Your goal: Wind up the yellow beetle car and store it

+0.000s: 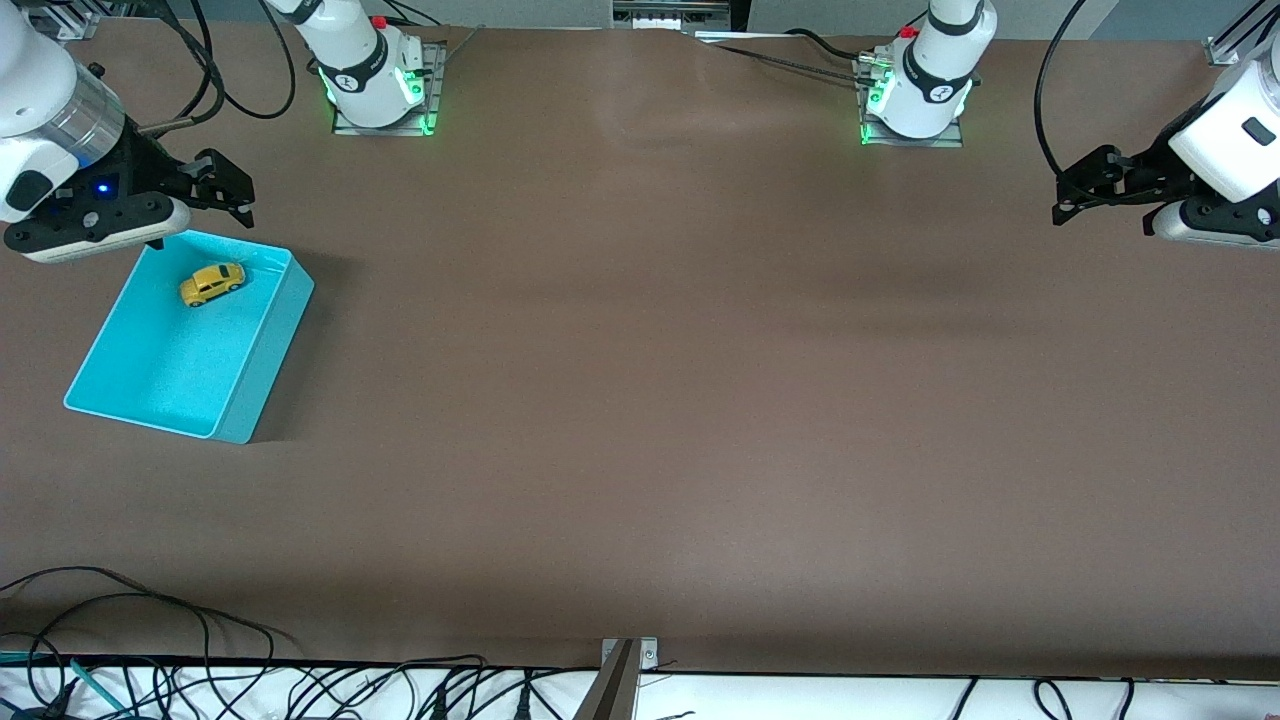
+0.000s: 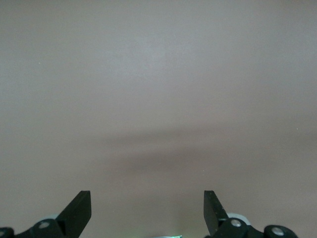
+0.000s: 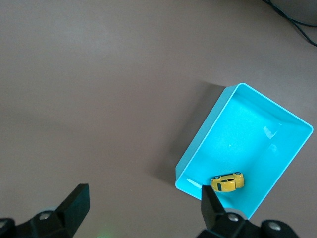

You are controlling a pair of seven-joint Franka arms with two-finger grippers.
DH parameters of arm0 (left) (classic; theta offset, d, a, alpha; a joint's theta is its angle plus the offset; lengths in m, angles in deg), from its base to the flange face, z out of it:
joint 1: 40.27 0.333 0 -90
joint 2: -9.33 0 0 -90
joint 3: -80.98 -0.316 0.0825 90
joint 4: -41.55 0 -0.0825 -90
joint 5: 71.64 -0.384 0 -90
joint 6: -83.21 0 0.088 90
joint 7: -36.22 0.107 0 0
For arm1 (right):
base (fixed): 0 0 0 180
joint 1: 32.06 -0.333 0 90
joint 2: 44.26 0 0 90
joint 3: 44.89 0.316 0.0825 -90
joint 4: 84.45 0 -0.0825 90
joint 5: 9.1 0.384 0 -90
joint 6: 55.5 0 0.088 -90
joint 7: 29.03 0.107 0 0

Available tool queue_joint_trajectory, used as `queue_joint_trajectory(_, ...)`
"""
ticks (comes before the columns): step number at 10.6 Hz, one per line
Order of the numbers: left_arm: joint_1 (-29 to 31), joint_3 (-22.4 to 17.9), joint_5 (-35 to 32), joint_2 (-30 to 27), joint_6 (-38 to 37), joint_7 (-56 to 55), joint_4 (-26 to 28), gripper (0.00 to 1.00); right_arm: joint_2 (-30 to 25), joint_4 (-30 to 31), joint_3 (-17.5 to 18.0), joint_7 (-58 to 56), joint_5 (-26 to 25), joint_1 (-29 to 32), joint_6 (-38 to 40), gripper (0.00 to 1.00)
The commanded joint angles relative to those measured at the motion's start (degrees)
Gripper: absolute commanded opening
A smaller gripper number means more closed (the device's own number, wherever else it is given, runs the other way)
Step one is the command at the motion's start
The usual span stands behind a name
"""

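Observation:
The yellow beetle car [image 1: 212,283] [image 3: 228,182] sits on its wheels inside the turquoise bin [image 1: 265,345] [image 3: 233,104], close to the bin's end that lies farther from the front camera. My right gripper [image 1: 228,190] [image 3: 146,198] hangs open and empty in the air, just off that end of the bin, at the right arm's end of the table. My left gripper [image 1: 1075,190] [image 2: 147,204] is open too, with nothing between its fingers, up over bare table at the left arm's end.
The two arm bases [image 1: 375,75] [image 1: 915,85] stand along the table's edge farthest from the front camera. Loose cables [image 1: 150,680] lie past the table's nearest edge. A metal bracket [image 1: 625,665] sits at the middle of that edge.

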Motion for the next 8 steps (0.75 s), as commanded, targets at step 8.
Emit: queue_joint_trajectory(8,0.05,0.17,-0.44,0.72,-0.39,-0.46,-1.48,1.0,0.87,-4.21,-1.41,3.32,2.16,0.08,5.21,1.0)
